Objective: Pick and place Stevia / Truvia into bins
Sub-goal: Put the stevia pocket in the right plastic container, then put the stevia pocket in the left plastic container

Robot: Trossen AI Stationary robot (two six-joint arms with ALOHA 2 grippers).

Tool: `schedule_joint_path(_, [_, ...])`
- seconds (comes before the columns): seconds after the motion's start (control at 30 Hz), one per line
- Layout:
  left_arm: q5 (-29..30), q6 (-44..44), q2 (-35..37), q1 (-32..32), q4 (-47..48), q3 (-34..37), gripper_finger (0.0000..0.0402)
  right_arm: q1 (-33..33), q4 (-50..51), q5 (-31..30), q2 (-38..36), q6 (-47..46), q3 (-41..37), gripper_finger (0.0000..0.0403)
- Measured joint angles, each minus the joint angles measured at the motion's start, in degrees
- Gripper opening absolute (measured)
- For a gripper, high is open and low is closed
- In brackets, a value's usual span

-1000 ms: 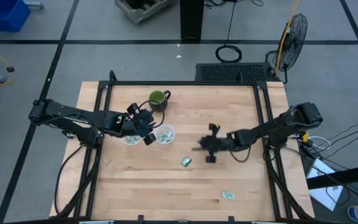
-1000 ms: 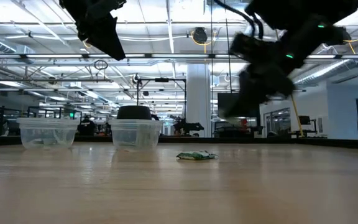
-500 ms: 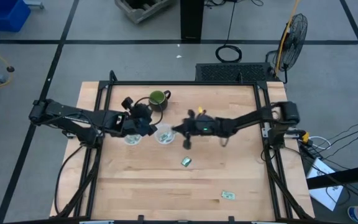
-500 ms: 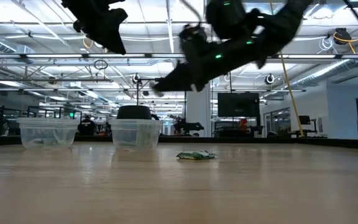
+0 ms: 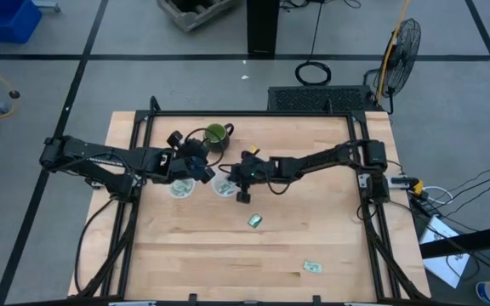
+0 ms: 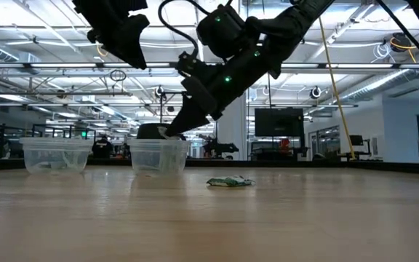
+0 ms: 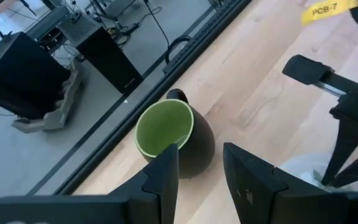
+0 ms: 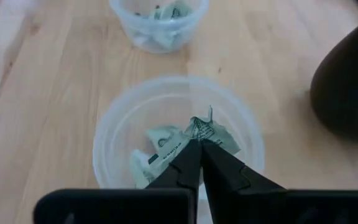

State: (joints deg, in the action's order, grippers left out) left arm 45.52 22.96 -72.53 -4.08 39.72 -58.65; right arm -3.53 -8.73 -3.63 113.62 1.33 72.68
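Two clear cups stand side by side: the left cup [image 5: 181, 189] [image 6: 55, 155] [image 8: 159, 18] and the right cup [image 5: 225, 184] [image 6: 158, 155] [image 8: 107, 155], each with green-white sachets inside. My right gripper [image 5: 227, 177] [image 6: 167, 132] [image 8: 199, 146] hovers just over the right cup's mouth, shut on a crumpled sachet [image 8: 209, 129]. My left gripper [image 5: 196, 161] [image 7: 201, 165] is open, raised between the cups and the green mug [image 5: 216, 134] [image 7: 166, 130]. Two more sachets [image 5: 254, 221] [image 6: 230, 182], [image 5: 313, 267] lie flat on the table. My right gripper pinches the crumpled sachet's edge [image 8: 199, 134] between its two fingertips. The fingers slant down from the table's right side. The sachet [image 6: 163, 134] is lifted clear and sticks out past the tips, just above the right cup's rim.
The dark green mug [image 8: 347, 93] stands just beyond the cups toward the far edge, close to both grippers. Bare wood spreads over the near half of the table [image 5: 185, 255] around the two loose sachets.
My right arm has swung fast from the table's right-centre toward the left and come down over the right cup, fingers pointing at its mouth. My left gripper has drawn back a little toward the far edge, away from the right cup.
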Motion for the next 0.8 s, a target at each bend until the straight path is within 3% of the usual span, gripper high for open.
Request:
schedule_joint_path(0.5, [-0.50, -0.01, 0.00, 0.00, 0.41, 0.00, 0.0134, 0.04, -3.29, 0.90, -0.39, 1.03, -0.45, 0.0112])
schedule_joint_path(0.67, [-0.61, 0.26, 0.00, 0.00, 0.85, 0.00, 0.0134, 2.03, 3.52, 1.28, -6.91, 4.73, -0.52, 0.0123])
schedule_joint_path(0.8, [-0.68, 0.31, 0.00, 0.00, 0.79, 0.00, 0.0134, 4.48, 15.50, 7.09, -15.06, 5.15, -0.52, 0.0114])
